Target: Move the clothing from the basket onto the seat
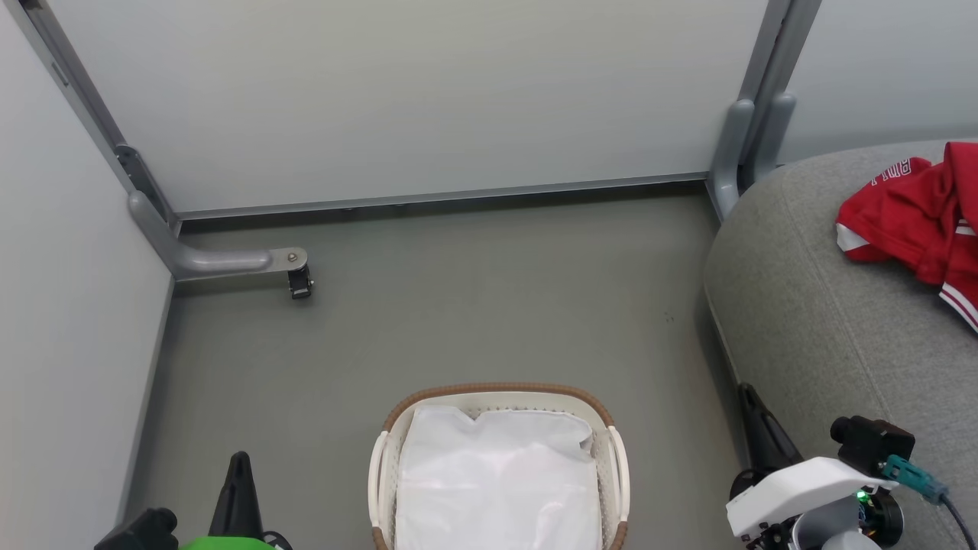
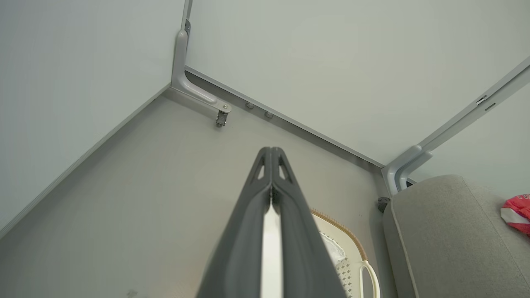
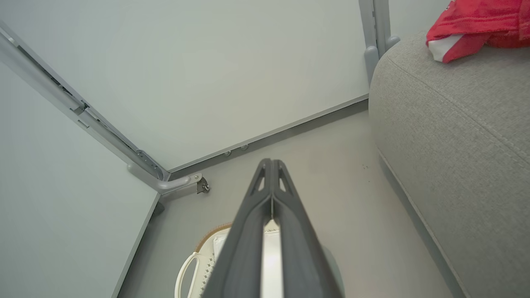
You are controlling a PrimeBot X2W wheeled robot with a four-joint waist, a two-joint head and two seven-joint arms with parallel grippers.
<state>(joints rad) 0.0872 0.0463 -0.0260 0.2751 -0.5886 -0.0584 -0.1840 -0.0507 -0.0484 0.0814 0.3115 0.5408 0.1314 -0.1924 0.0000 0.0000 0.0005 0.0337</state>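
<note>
The left gripper (image 1: pixel 240 458) sits just left of the basket and the right gripper (image 1: pixel 747 393) off to its right. Each has its jaws pressed together on nothing, fingers pointing away over the floor. That reads as a parked pose, kept clear of the basket's mouth. Between them the basket (image 1: pixel 497 389) stands on the grey floor (image 1: pixel 458 305), showing its white liner (image 1: pixel 497 473) and no red cloth, though its near end is cut off. Right of the basket and beyond it rises the seat (image 1: pixel 802 321). The clothing (image 1: pixel 917 214) lies bunched on top of the cushion, well apart from the basket, so the move looks done. Farthest behind the basket, pale wall panels (image 1: pixel 428 99) meet a metal foot (image 1: pixel 221 261).
</note>
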